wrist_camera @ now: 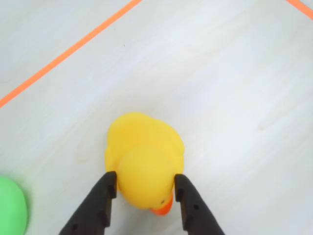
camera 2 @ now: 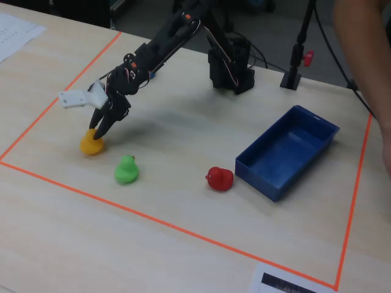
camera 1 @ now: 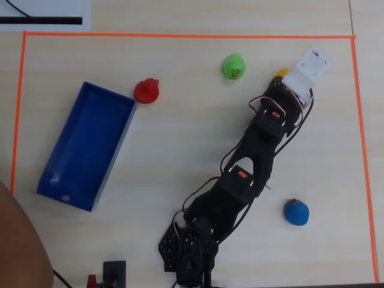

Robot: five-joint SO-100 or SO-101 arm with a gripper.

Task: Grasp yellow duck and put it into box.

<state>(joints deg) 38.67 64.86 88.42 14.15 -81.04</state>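
- In the wrist view the pincer [wrist_camera: 145,188] straddles the yellow duck [wrist_camera: 145,164] at lower centre, one dark finger on each side of its head, apparently touching; the duck rests on the surface [wrist_camera: 234,98], so the grip looks set for lifting
- The green duck [wrist_camera: 11,208] sits just beside it, lower left of that view, close enough to get nudged
- In the fixed view the box [camera 2: 287,152] lies right of centre, well apart from the pincer, seemingly empty, with the red duck [camera 2: 219,178] just beside its near-left end
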